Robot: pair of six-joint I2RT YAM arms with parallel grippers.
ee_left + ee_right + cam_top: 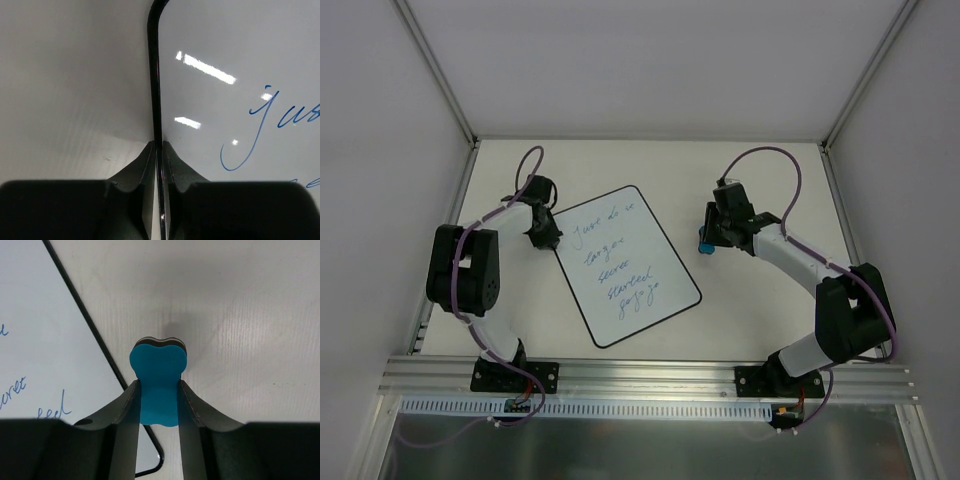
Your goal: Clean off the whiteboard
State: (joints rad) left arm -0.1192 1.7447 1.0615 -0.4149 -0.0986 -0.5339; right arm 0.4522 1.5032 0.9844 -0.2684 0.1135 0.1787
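The whiteboard lies tilted on the table between the arms, white with a thin black rim and several lines of blue handwriting. My left gripper sits at its upper left edge. In the left wrist view the left gripper is shut on the black rim of the whiteboard, one finger on each side. My right gripper hovers just right of the board, shut on a blue eraser. In the right wrist view the eraser is pinched between the fingers of the right gripper, over bare table beside the whiteboard.
White walls enclose the table on three sides, with metal posts at the back corners. An aluminium rail carrying both arm bases runs along the near edge.
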